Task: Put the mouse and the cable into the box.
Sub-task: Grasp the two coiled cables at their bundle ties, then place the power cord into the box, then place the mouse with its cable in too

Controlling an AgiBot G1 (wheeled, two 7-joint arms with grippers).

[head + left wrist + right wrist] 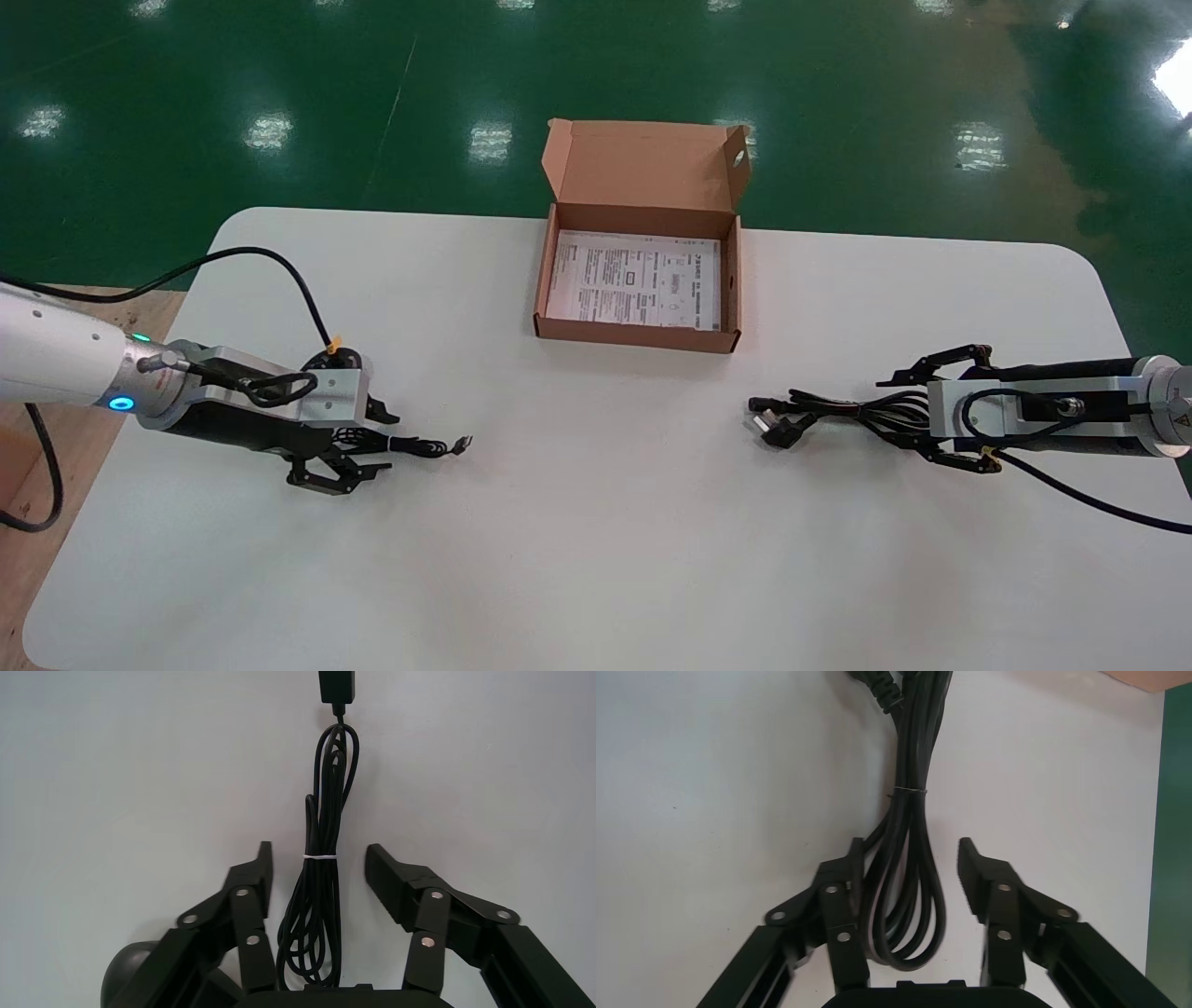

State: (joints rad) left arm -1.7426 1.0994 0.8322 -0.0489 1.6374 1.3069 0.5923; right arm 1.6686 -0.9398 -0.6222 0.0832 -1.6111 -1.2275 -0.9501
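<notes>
Our left tool (386, 443) is down by the table (596, 522). Its fingers are spread wide, one on each side of the thin mouse cord (325, 832). The mouse (130, 973) peeks out just beside one finger. Our right tool (900, 417) is spread wide too, with the loop of the thick black cable (838, 407) between its fingers. The open box (633, 334) sits at the far side, with a paper (638, 280) inside.

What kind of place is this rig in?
Probably a factory or test hall: glossy green floor mirroring ceiling lights, and a white table with an open cardboard box. Left gripper straddles the mouse cable, right gripper the power cable, jaws open.
</notes>
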